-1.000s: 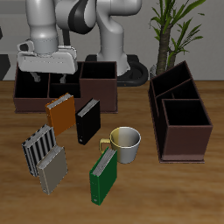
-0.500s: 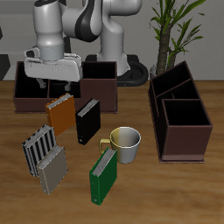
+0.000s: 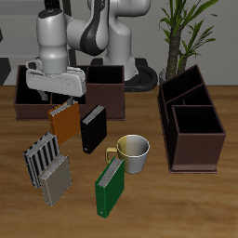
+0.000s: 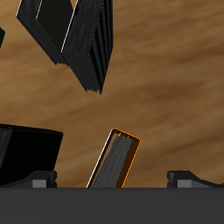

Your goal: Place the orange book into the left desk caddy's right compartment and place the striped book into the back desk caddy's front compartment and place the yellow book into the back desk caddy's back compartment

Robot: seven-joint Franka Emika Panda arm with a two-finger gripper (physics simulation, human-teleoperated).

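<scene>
As you scan the desk (image 3: 149, 195) from the exterior view's left edge, you meet the striped book (image 3: 39, 156), with a grey book (image 3: 56, 180) touching it on the front side. Farther back stands the orange book (image 3: 64, 119), and your pincer (image 3: 57, 95) hangs directly above it, close to its top edge but not touching; the wrist view shows the orange book (image 4: 114, 159) between the two fingertips (image 4: 194, 178), which are spread wide with nothing held. Behind the pincer is one dark caddy (image 3: 102, 85) at the back of the desk. Beside the orange book stands a black book (image 3: 93, 127). Next comes a green book (image 3: 111, 185) near the front edge, then a cream mug (image 3: 134, 152) just behind it. Past those, the other caddy (image 3: 192, 125) sits beside a potted plant (image 3: 180, 33). You can't make out a yellow book for certain.
</scene>
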